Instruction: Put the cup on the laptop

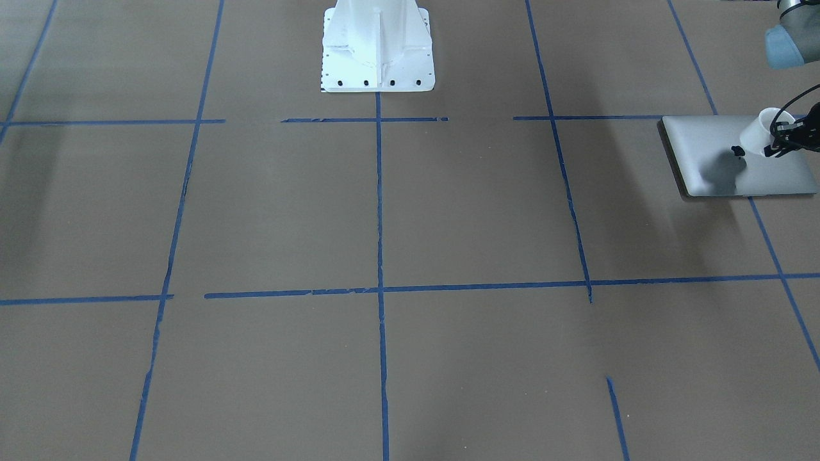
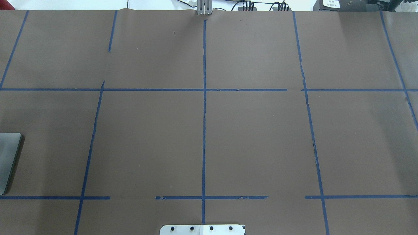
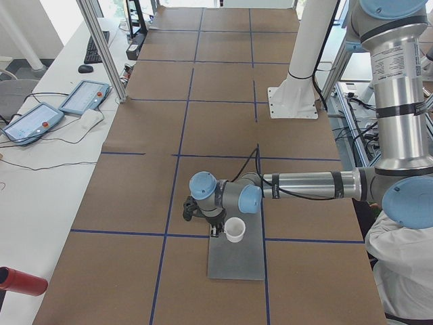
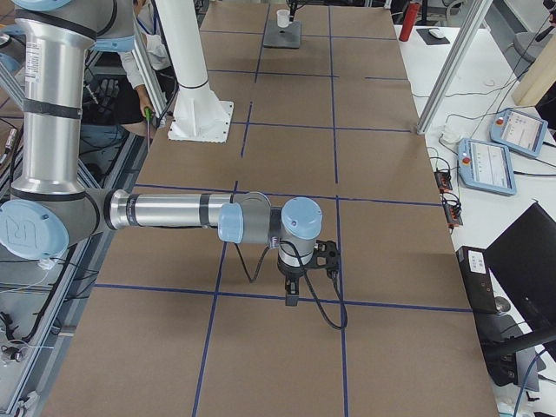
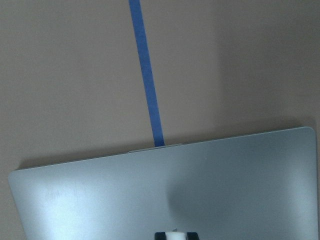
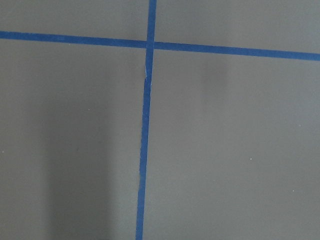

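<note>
The silver-grey laptop (image 1: 717,144) lies shut and flat on the table, its black logo up. Its corner shows at the left edge of the overhead view (image 2: 8,156). My left gripper (image 1: 783,137) is shut on the small white cup (image 1: 760,131) at its rim and holds it tilted just over the lid, with a shadow below it. The left wrist view shows the lid (image 5: 100,195) and a bit of the cup (image 5: 175,235) between the fingertips. The exterior left view shows the cup (image 3: 235,229) over the laptop (image 3: 238,261). My right gripper (image 4: 293,295) points down over bare table, and I cannot tell whether it is open or shut.
Brown paper with blue tape lines (image 2: 204,130) covers the table. The robot's white base (image 1: 377,48) stands at the middle of the robot's side. Tablets (image 3: 84,97) and a red cylinder (image 3: 20,281) lie on a side bench off the table.
</note>
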